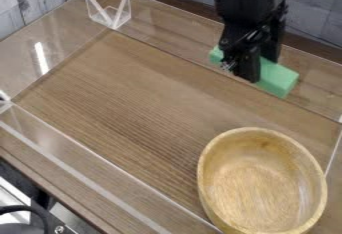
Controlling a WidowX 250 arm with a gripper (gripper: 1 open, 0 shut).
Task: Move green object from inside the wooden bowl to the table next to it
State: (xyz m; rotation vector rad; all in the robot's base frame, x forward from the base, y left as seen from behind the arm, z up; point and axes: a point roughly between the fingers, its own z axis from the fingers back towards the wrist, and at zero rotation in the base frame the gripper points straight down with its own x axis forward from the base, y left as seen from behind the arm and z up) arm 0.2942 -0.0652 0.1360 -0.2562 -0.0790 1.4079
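The single camera view looks down at an angle on a brown wood-grain surface (120, 98) fenced by low clear plastic walls (54, 143).

One black arm reaches down at the upper right, and its claw (250, 66) points almost straight down over the far right part of the surface. The claw is pinching one green bar (277, 76): the dark fingers (245, 58) sit across the bar's left part, while its right end sticks out free toward the lower right. A smaller bit of green shows on the left side of the fingers. Whether the bar touches the wood beneath it or hangs just above cannot be told from this angle.

One wooden bowl (210, 163) stands at the lower right, near the front wall, with nothing inside it. The bar is outside the bowl, well up the picture from its rim, with bare wood between the two.

One small clear plastic bracket (107, 11) rises at the far left corner, well apart from the arm. Nothing lies between claw and bowl. Behind the far wall runs a grey brick-patterned backdrop (321, 18).
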